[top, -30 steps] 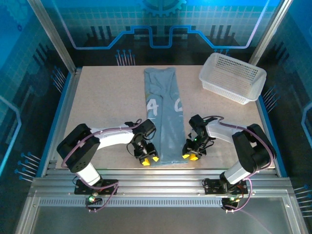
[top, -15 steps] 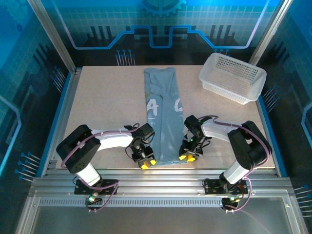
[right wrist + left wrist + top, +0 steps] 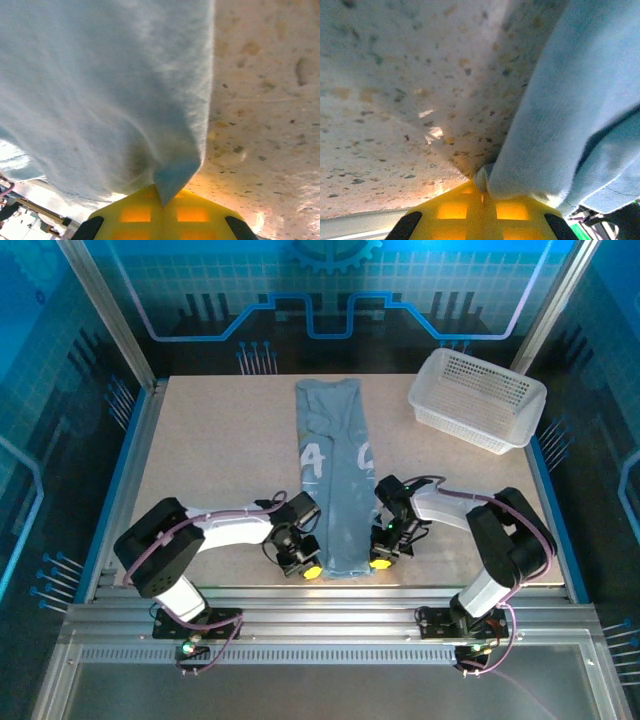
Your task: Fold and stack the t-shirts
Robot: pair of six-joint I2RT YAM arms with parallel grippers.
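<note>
A pale grey-blue t-shirt (image 3: 336, 475) with a white print lies folded into a long narrow strip down the middle of the table. My left gripper (image 3: 310, 569) is shut on the strip's near left corner, and in the left wrist view the t-shirt's edge (image 3: 560, 115) runs into the closed yellow jaws of the left gripper (image 3: 482, 192). My right gripper (image 3: 378, 562) is shut on the near right corner. In the right wrist view a point of the t-shirt's cloth (image 3: 172, 182) is pinched in the right gripper (image 3: 162, 202).
A white lattice basket (image 3: 478, 400) stands at the back right of the speckled table (image 3: 210, 460). The table's near edge and a metal rail (image 3: 320, 615) lie just on the near side of both grippers. Frame posts rise at the back corners.
Both grippers moved inward onto the t-shirt's near corners and closed on the cloth. The rest of the t-shirt lies as before.
</note>
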